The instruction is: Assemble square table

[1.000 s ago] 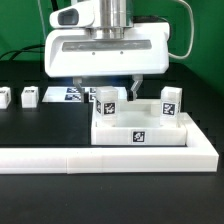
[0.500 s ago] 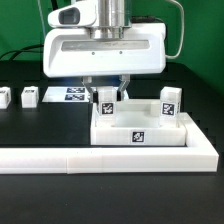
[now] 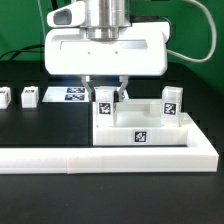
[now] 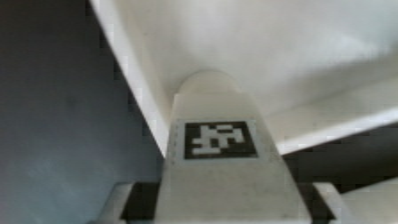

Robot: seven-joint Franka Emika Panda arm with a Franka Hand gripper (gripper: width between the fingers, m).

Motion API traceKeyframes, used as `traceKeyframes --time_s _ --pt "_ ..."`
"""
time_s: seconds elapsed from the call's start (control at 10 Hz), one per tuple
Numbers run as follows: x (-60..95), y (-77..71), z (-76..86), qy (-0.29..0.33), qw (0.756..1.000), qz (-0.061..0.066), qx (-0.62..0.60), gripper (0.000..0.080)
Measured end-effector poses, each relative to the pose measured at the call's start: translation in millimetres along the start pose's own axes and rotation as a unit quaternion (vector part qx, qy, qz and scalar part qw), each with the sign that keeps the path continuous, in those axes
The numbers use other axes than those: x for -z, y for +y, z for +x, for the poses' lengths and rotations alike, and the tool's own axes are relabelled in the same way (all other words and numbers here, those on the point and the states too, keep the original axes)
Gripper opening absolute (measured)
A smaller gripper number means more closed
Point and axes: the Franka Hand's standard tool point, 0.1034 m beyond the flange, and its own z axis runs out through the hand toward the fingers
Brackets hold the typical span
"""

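The white square tabletop [image 3: 170, 133] rests against the long rail, a tag on its front side. A white tagged leg [image 3: 106, 100] stands upright at its front corner on the exterior view's left. My gripper [image 3: 106, 91] is shut on this leg, one finger on each side. In the wrist view the same leg [image 4: 217, 140] rises between my fingers [image 4: 139, 205], with the tabletop [image 4: 302, 60] behind it. A second leg [image 3: 171, 102] stands at the front corner on the exterior view's right.
Two loose legs [image 3: 30, 97] [image 3: 4, 98] lie on the black table at the exterior view's left. The marker board [image 3: 68, 93] lies to the right of them. The long white L-shaped rail [image 3: 100, 156] runs along the front, against the tabletop.
The jaws have closed from wide open onto the leg at the left front corner. In the last half second the hand has turned a little, with the leg.
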Motion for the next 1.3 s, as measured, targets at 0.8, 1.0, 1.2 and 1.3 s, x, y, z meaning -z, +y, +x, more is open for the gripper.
traceKeyframes --time_s 0.8,1.0,1.2,1.3 --pt "-0.7 -1.3 -1.6 -0.009 0.891 0.0 -0.454 0.0294" --pt "-1.2 -2.4 -3.0 -0.011 0.867 0.002 -0.499 0.0406" --pt "-1.8 -3.7 -4.6 -0.012 0.897 0.002 -0.441 0.054" --pt "-2.0 -5.7 -5.6 -0.012 0.905 0.003 -0.426 0.0627"
